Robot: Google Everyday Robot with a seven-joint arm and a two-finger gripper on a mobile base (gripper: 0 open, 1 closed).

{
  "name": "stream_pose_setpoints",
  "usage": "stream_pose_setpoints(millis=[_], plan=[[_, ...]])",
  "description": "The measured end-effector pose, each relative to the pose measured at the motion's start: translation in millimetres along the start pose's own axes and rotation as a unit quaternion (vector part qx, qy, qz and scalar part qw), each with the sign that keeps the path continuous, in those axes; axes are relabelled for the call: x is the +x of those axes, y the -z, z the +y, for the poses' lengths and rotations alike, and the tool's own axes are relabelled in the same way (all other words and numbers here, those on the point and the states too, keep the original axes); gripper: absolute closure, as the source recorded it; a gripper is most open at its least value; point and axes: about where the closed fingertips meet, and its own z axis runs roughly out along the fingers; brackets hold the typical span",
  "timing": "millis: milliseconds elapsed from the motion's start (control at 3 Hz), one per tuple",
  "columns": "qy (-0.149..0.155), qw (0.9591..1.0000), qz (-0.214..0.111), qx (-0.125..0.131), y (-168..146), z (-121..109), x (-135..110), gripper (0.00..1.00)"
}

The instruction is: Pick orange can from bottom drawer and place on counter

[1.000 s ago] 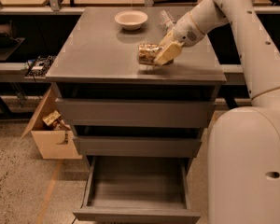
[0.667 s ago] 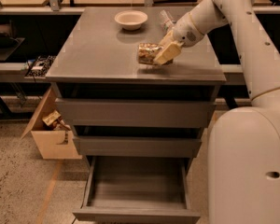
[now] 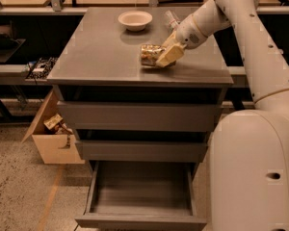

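The orange can (image 3: 149, 55) lies on its side on the counter (image 3: 101, 52), right of the middle. My gripper (image 3: 164, 57) is at the can's right end, its cream fingers (image 3: 169, 55) opening around it, with the can resting on the counter top. The white arm reaches in from the upper right. The bottom drawer (image 3: 142, 191) is pulled out below, and its dark grey inside holds nothing.
A white bowl (image 3: 135, 19) stands at the back of the counter. A clear plastic bottle (image 3: 172, 19) lies behind the gripper. The two upper drawers (image 3: 139, 115) are pushed in. A cardboard box (image 3: 53, 134) stands on the floor at the left. The robot's white body (image 3: 255, 167) fills the right.
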Motion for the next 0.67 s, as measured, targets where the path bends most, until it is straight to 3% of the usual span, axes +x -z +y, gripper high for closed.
stream_pose_setpoints(millis=[333,667], plan=[[-0.002,1.0000,-0.003,0.000,-5.3,-7.0,1.4,0.12],[-0.004,1.0000,-0.007,0.001,-10.2,-15.2,3.4,0.00]])
